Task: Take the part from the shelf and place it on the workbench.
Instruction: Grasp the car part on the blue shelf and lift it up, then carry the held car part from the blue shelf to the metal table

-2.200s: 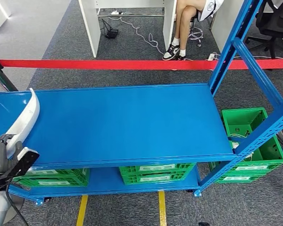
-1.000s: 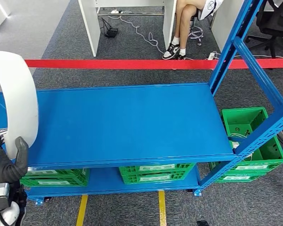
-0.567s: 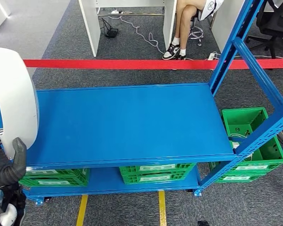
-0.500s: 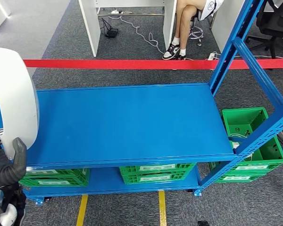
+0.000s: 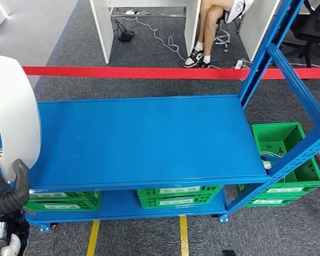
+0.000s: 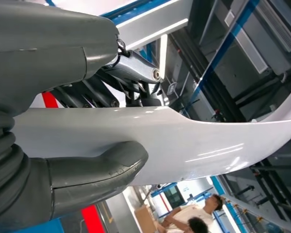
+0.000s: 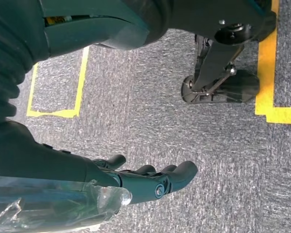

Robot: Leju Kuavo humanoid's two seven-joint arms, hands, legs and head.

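1. Fingers of the left hand (image 5: 5,193) clamp the curved white part (image 5: 13,122), held clear of the blue shelf (image 5: 142,138).
2. The right hand (image 7: 144,182) hangs loose, apparently empty.
3. Carrying stage; next comes turning toward the workbench.

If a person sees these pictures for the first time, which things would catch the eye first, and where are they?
First, the big curved white part at the far left of the head view, held up by the left hand, whose thumb presses on it. Next, the wide blue shelf across the middle, with green crates on the level below it. Behind it, a red tape stretches across, and a seated person's legs show at a white desk.
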